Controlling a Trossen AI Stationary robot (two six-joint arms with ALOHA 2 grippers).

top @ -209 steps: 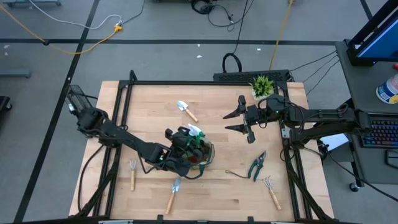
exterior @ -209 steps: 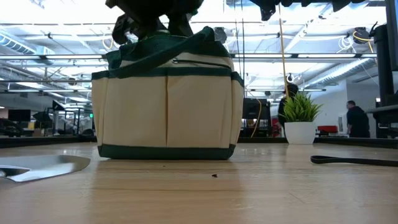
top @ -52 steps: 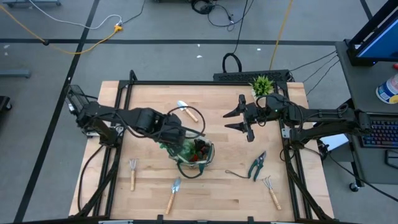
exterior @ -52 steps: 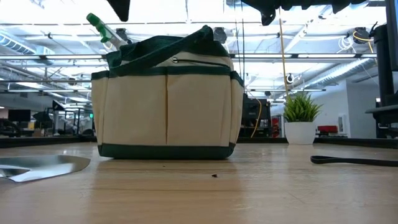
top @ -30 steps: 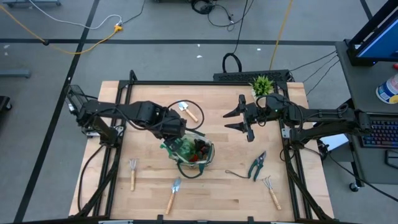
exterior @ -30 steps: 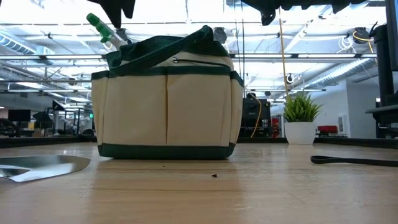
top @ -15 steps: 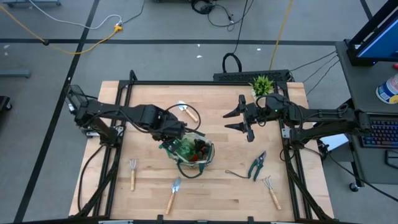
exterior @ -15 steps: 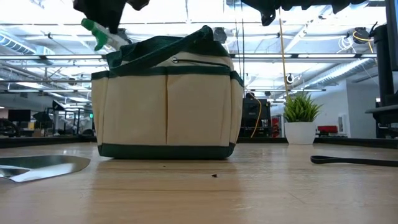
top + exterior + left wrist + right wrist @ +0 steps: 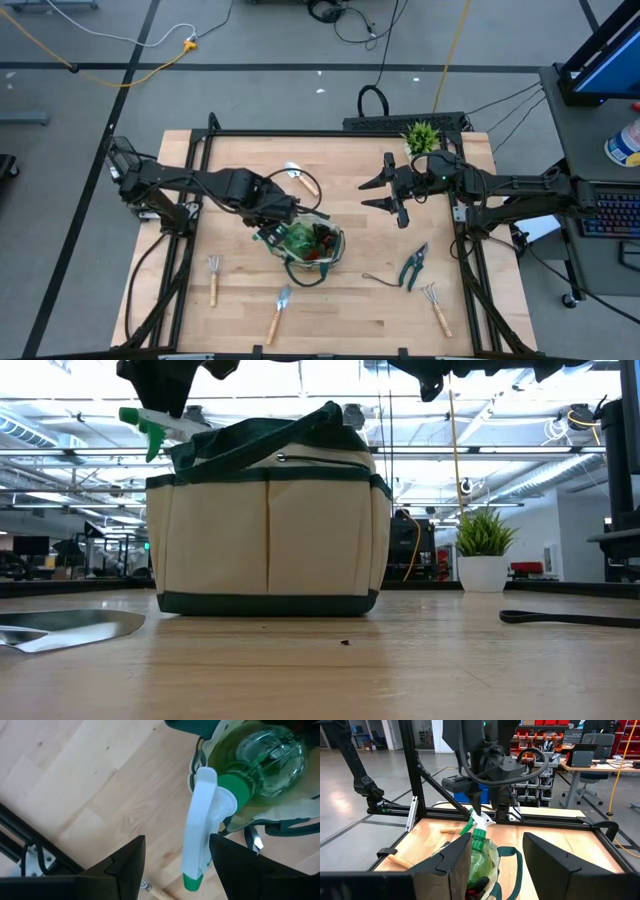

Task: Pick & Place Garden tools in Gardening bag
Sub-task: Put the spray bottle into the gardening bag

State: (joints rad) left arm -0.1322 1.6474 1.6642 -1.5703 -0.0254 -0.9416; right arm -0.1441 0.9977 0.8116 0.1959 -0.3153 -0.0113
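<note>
Spray bottle (image 9: 240,785) stands in the gardening bag (image 9: 312,250) at mid-bench, its nozzle now swung outward over the rim. Left hand (image 9: 272,214), back at the nozzle, open, brackets it ungripped: placement needs correcting. Right hand (image 9: 385,195) waits open, right of mid-bench.

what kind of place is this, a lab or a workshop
Most likely a robotics lab in a large industrial hall. Cables run across the bare floor around the framed wooden table, red parts bins and desks stand behind it, and exposed ceiling trusses stretch far back.
</note>
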